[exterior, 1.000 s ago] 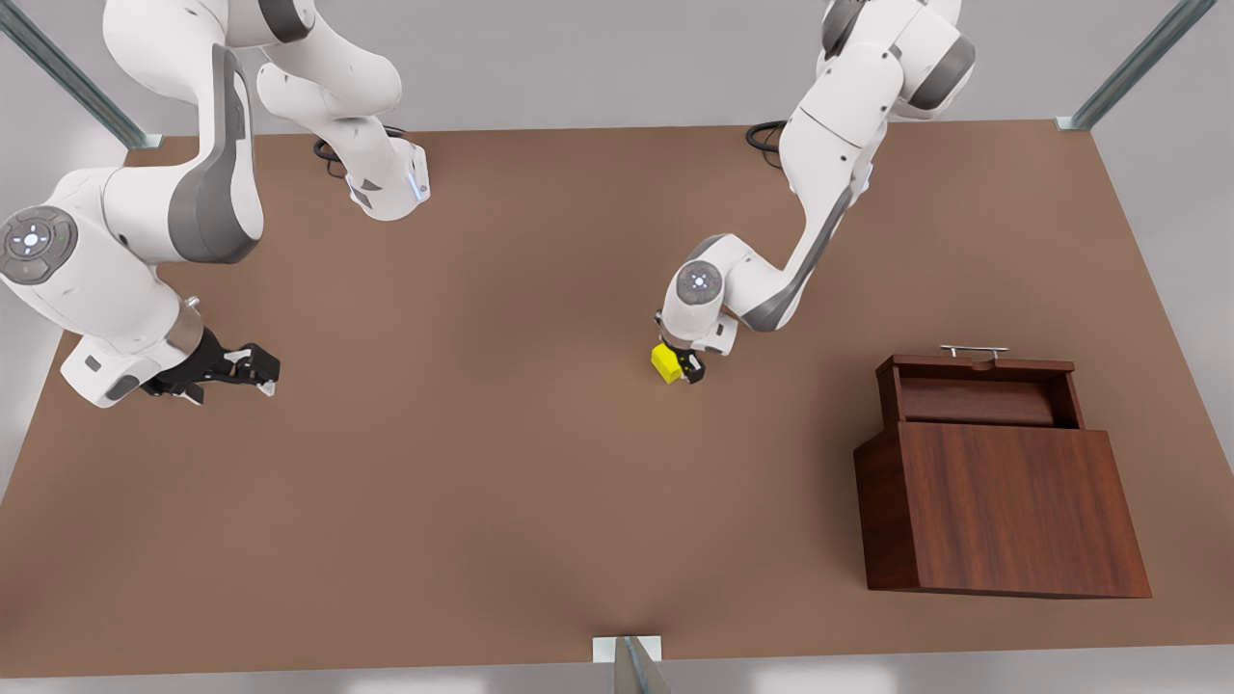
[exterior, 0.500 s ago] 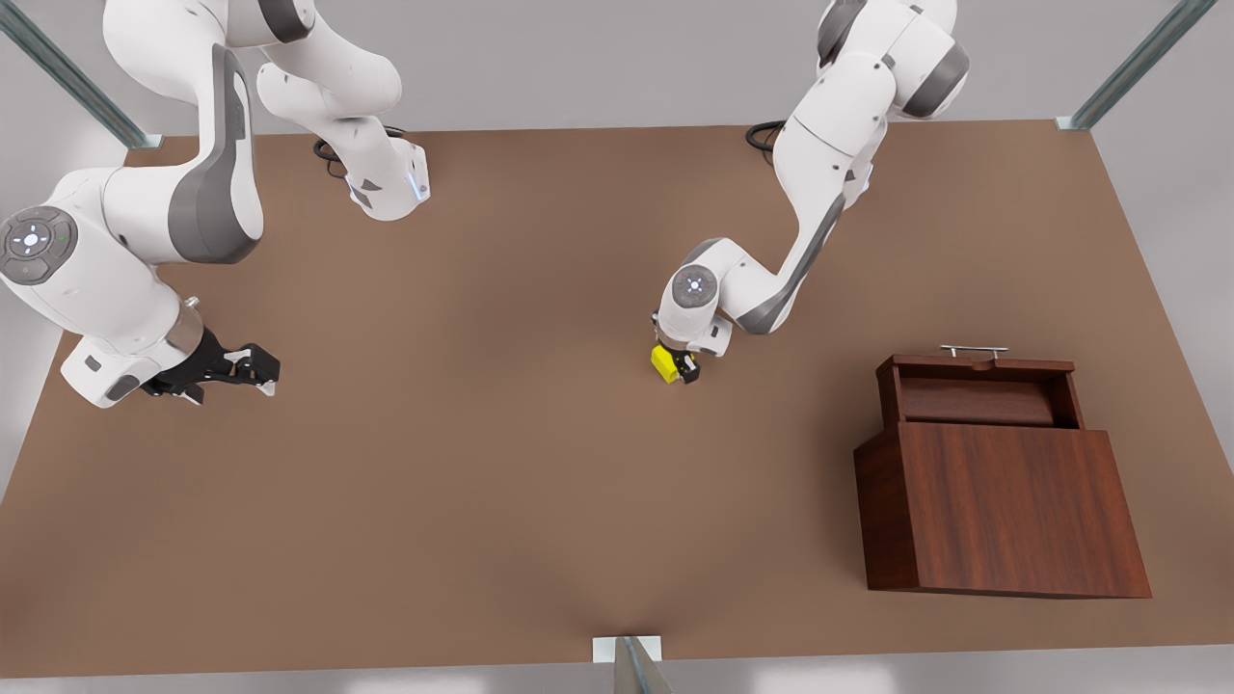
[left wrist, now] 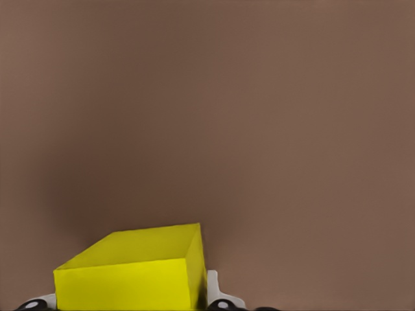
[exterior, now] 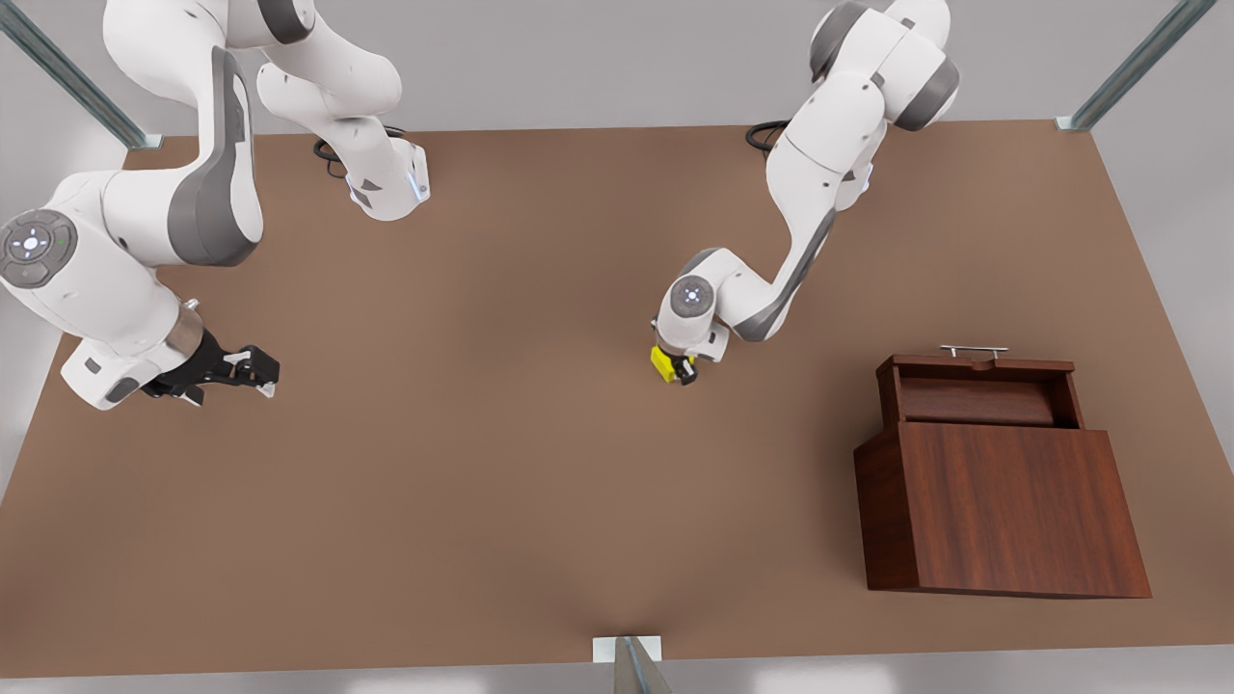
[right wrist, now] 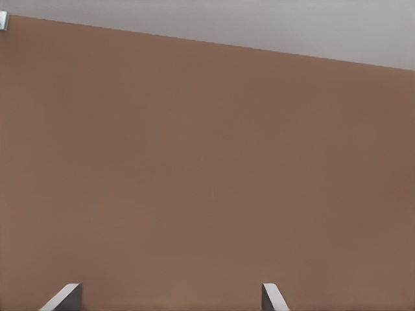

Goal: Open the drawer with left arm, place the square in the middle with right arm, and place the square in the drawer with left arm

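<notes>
My left tool [exterior: 681,370] pinches the square [exterior: 663,362] mid-tabletop [exterior: 501,463]; I lift straight before carrying to the open drawer [exterior: 979,400]. Right tool [exterior: 253,371] waits, spread.

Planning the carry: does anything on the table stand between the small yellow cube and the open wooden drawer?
Nothing visible: bare brown tabletop lies between the small yellow cube, in the left gripper, and the open reddish-brown wooden drawer.

A matte brown worktop [exterior: 501,463] carries the scene. On it, toward the front view's right, sits a reddish-brown wooden cabinet [exterior: 1012,511], its drawer [exterior: 979,390] pulled open.
</notes>
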`<state>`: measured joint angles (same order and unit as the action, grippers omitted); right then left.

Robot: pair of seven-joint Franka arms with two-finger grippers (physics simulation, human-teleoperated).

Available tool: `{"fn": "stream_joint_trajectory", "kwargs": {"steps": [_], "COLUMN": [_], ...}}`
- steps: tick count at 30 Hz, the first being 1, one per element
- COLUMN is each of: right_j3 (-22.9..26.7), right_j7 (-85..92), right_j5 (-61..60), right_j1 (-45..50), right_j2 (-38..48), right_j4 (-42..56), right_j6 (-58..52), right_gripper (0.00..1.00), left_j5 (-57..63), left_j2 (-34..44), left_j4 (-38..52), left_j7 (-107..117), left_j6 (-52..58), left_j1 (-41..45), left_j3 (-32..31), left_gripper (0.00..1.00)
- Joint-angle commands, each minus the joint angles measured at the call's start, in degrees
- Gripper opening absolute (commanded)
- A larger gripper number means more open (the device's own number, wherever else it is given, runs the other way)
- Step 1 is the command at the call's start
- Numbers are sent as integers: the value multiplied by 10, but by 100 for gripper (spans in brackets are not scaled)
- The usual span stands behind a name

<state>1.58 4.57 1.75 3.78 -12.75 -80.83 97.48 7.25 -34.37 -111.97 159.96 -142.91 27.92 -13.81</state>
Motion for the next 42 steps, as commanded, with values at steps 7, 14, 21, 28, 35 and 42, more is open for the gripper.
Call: {"fn": "stream_joint_trajectory", "kwargs": {"steps": [7, 14, 21, 28, 35, 42], "right_j3": [0, 0, 1, 1, 1, 1], "right_j7": [-2, -2, -2, -2, -1, -1], "right_j5": [3, 1, 0, 0, -1, -1], "right_j1": [1, -1, -1, -2, -2, -2], "right_j2": [0, 0, -1, -1, 0, -1], "right_j4": [0, 0, 0, 0, 0, 0], "right_j6": [0, 0, 0, 0, 0, 0], "right_gripper": [100, 100, 100, 100, 100, 100], "left_j5": [0, 2, 2, 0, 1, 9], "left_j2": [-2, 4, 4, 62, 274, 277], "left_j4": [0, 1, 1, 1, 33, 43], "left_j7": [0, -1, -2, -11, -255, -520], "left_j6": [-1, 1, -1, 40, 318, 336], "left_j1": [0, 0, 0, -2, -139, -226], "left_j3": [0, 5, 5, 20, 56, 118], "left_gripper": [67, 63, 70, 70, 70, 71]}}
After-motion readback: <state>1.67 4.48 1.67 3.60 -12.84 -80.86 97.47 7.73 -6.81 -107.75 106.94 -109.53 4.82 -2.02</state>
